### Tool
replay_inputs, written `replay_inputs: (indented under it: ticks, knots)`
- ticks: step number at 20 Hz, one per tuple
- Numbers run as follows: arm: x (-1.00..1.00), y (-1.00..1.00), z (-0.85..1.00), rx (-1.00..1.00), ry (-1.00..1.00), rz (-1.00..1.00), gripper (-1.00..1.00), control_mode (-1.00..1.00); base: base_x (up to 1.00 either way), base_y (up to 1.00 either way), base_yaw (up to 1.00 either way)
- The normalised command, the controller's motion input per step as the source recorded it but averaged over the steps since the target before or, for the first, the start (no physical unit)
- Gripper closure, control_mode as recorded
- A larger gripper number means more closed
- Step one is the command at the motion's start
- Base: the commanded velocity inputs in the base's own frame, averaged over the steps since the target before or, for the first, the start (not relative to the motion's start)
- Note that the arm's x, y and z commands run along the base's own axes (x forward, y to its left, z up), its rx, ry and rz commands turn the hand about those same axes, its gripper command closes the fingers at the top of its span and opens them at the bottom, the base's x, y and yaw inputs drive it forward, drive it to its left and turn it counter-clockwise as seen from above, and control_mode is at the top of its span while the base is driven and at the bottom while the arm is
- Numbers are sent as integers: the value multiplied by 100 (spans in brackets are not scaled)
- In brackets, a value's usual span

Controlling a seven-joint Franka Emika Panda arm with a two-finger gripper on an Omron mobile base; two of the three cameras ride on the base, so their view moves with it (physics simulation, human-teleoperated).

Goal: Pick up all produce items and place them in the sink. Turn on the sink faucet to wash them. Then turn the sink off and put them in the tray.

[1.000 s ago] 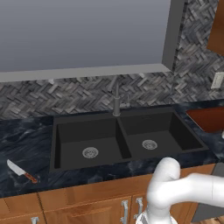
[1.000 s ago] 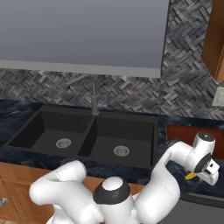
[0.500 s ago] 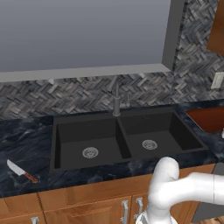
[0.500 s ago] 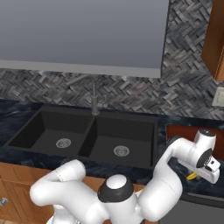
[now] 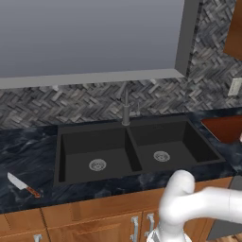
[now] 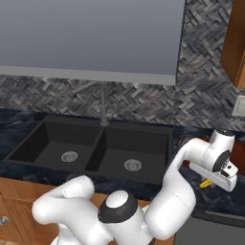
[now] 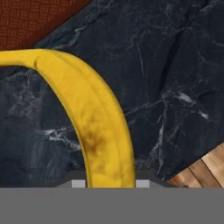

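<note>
A curved yellow banana is held up above the black marbled counter, and its lower end runs down between my two finger tips. My gripper is shut on the banana. In the right base view the hand hangs low over the counter to the right of the sink, with the banana's tip peeking out under it. The black double-basin sink lies at the centre, with the faucet upright behind its divider. The reddish-brown tray sits at the far right, and its corner is just beyond the banana.
A red-handled knife lies on the counter left of the sink. The wooden cabinet front marks the counter's near edge close to the banana. A wall outlet sits above the tray.
The fingers have closed on the banana. The hand has risen with the banana, and the sink, faucet and knife have not moved.
</note>
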Motion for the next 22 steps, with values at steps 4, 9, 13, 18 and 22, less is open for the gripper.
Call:
replay_inputs:
  ticks: [4, 9, 13, 18, 22]
  knots:
    - [-35, 93, 84, 0, 0, 3, 100, -100, 0, 0, 0]
    - [-31, 100, 56, 0, 0, 4, 100, -100, 0, 0, 0]
    - [-32, 100, 39, 0, 0, 5, 100, -100, 0, 0, 0]
    - [-33, 100, 34, 0, 0, 9, 100, -100, 0, 0, 0]
    - [-9, 100, 31, 0, 0, 13, 100, -100, 0, 0, 0]
